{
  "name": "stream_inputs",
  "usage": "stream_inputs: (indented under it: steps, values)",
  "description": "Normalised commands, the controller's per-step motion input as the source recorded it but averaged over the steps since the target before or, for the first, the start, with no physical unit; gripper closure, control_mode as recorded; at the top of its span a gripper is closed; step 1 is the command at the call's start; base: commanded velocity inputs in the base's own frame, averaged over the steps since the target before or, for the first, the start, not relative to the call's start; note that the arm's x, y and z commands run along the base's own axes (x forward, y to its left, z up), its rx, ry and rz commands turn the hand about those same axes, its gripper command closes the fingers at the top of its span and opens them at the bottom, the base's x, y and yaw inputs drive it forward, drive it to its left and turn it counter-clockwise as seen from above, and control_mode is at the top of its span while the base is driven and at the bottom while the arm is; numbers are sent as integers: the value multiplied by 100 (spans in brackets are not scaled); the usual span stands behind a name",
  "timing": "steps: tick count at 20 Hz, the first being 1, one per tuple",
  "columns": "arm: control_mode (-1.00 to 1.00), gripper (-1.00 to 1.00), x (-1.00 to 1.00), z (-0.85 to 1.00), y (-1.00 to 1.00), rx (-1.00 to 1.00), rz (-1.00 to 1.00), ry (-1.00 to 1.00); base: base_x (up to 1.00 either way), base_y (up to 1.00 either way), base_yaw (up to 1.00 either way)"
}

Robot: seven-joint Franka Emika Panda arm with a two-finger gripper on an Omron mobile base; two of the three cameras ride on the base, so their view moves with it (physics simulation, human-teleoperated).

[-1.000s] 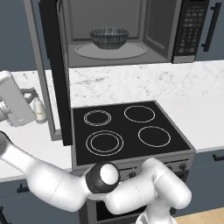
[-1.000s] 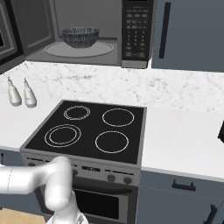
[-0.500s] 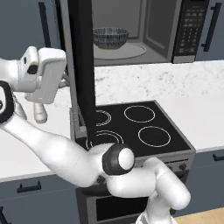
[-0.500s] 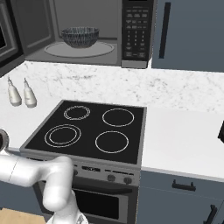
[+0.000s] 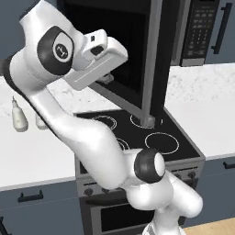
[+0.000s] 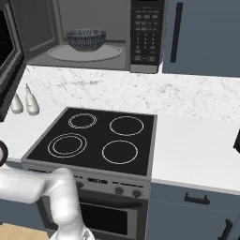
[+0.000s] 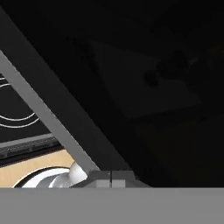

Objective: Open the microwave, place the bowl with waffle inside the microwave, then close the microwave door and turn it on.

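**Closed end effector pressed up at the half-swung microwave door, bowl already inside**

The end effector [image 7: 111, 175], fingers shut on nothing, sits right against the outer face of the wide dark glass microwave door with steel-grey frame [image 5: 151, 55]; the door's long edge stands upright, hinged left, and the black and stainless-steel microwave [image 6: 93, 33] lies beyond it, so closing looks like a push rightward and inward. One small dark grey speckled bowl [image 6: 86, 39] rests on the round turntable; one door, one microwave.
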Motion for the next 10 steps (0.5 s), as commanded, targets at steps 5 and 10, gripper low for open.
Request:
stream_inputs:
  steps: [5, 10]
  values:
    - [-100, 100, 75, -6, -100, 38, 5, -9, 0, 0, 0]
    - [-100, 100, 100, -29, -100, 24, 16, -28, 0, 0, 0]
